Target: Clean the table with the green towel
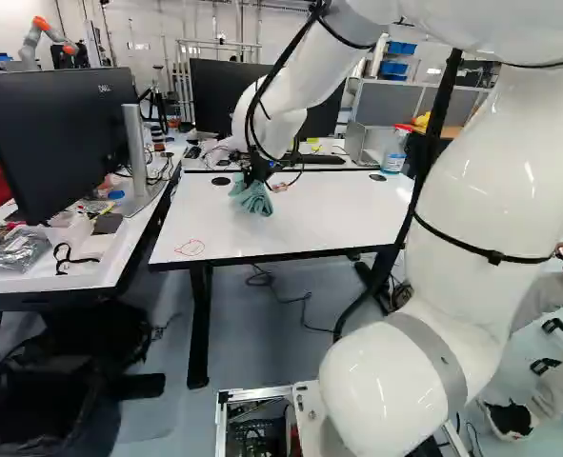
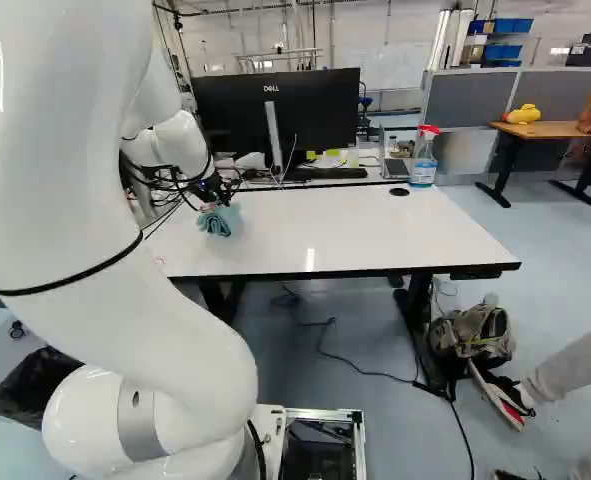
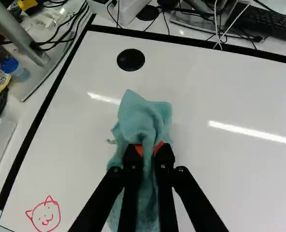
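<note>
- I have bare, open room over the right half of the white table (image 2: 365, 228).
- Near the table's left front corner, only a flat red drawing (image 3: 45, 214) lies under me.
- Past its far edge, a monitor (image 2: 320, 105) blocks me.
- A spray bottle (image 2: 423, 160) stands by its far right corner.
- Left of it, another monitor (image 1: 57, 138) walls me off.

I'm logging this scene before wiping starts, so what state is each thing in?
End effector: shut on the green towel.
Green towel: bunched, gripped; contact with the tabletop, cannot tell.
White table: marked near one corner.
Red cat-face drawing: not wiped off.
Spray bottle: upright.
</note>
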